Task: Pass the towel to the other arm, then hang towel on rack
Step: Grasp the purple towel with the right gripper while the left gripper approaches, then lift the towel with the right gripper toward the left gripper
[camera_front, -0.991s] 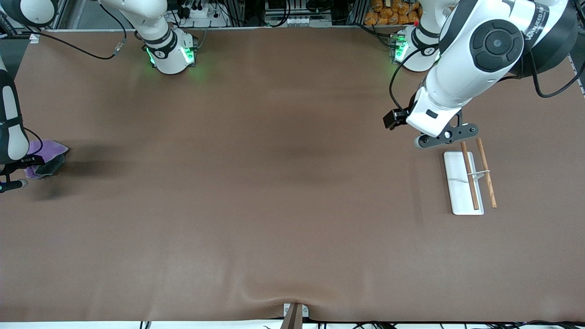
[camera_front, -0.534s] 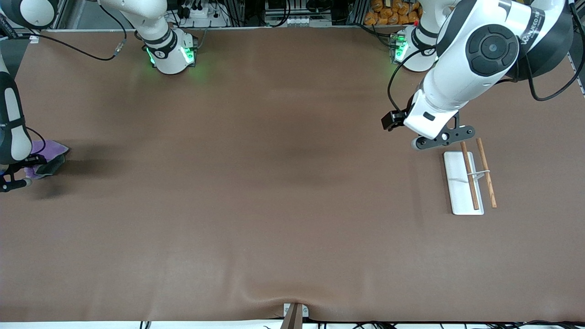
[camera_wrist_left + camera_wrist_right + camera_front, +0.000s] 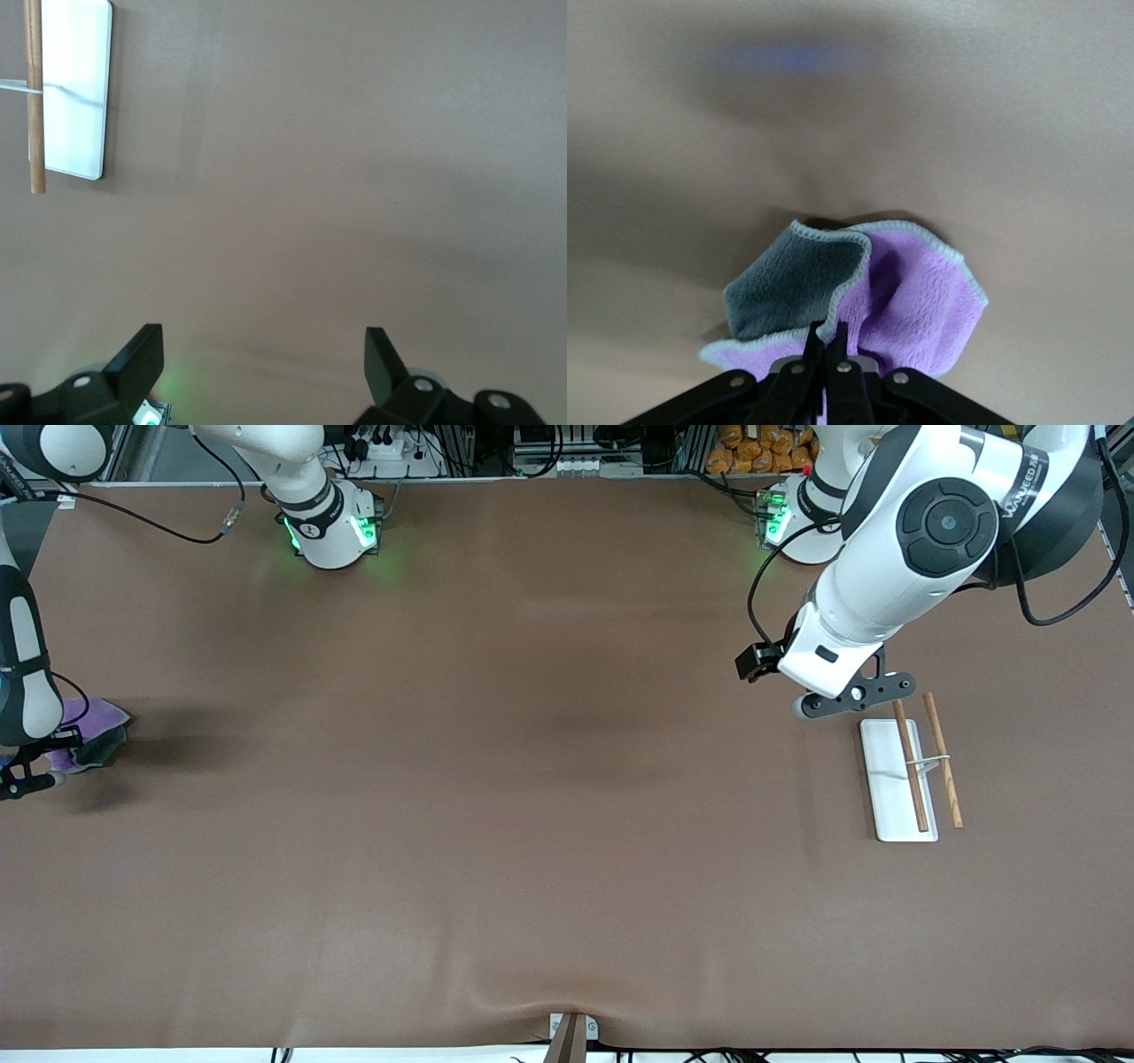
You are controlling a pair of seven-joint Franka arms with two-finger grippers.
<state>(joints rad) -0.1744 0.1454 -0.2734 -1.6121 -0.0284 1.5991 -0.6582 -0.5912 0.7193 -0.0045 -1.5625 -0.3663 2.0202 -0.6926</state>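
Note:
The towel, purple with a grey underside, is pinched by one edge in my right gripper. It lies on the table at the right arm's end. It also shows in the right wrist view, folded over, with the fingers shut on its pale hem. My left gripper is open and empty over bare table beside the rack. The rack has a white flat base and two brown rods joined by a thin white crosspiece. It stands at the left arm's end and shows in the left wrist view.
The brown table mat runs between the two arms. A small clamp sits at the table edge nearest the front camera. Cables and boxes lie past the edge by the arm bases.
My left gripper has drifted slightly away from the rack, toward the right arm's end. My right gripper has shifted a little and closed on the towel.

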